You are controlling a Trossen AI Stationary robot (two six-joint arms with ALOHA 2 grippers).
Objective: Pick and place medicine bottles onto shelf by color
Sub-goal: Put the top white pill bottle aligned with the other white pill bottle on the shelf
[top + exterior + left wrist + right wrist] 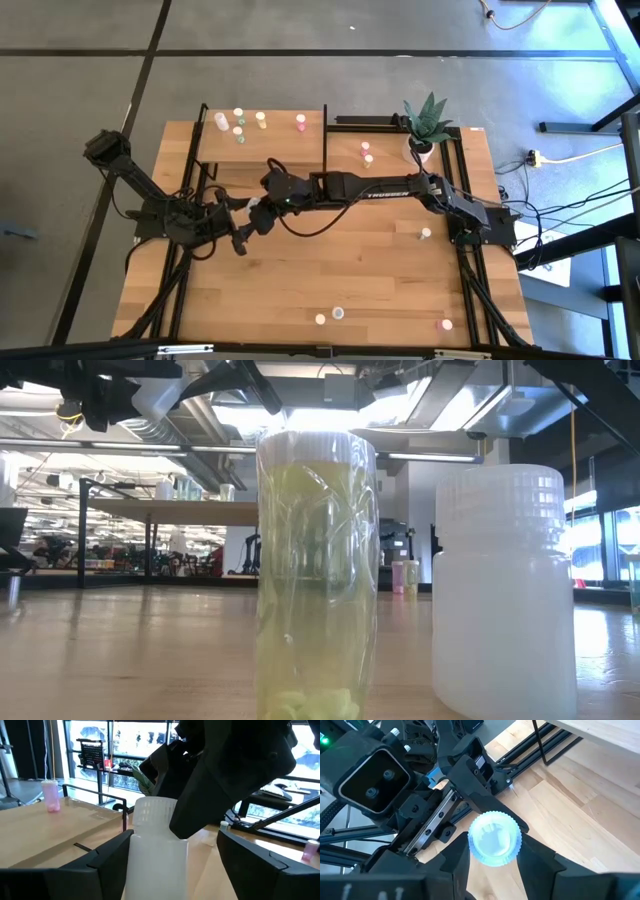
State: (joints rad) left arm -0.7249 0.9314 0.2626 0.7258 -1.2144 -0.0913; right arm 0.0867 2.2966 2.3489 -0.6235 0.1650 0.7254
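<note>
White-capped medicine bottle sits mid-table, left of centre, at the point where both arms meet. The right gripper pinches it: one dark finger on each side of the ribbed cap, seen from above in the right wrist view. The left gripper stands spread wide around the same bottle, its two fingers flanking the whitish body with a wide gap on one side only. In the high view the pair meet just in front of the shelf.

Shelf occupies the far left part of the table, framed by thin black posts. Bottles on it: whitish and green ones at its far left, a yellow top, a pink top.

Loose bottles elsewhere: two near the potted plant, one on the right side, three along the near edge. Near half of the tabletop is otherwise open wood; black rails run down both side edges.

Low view: a clear bottle with yellow-green contents and a whitish ribbed one stand close to the camera.

Writing: pale lettering on the right arm's forearm, too small to read.
</note>
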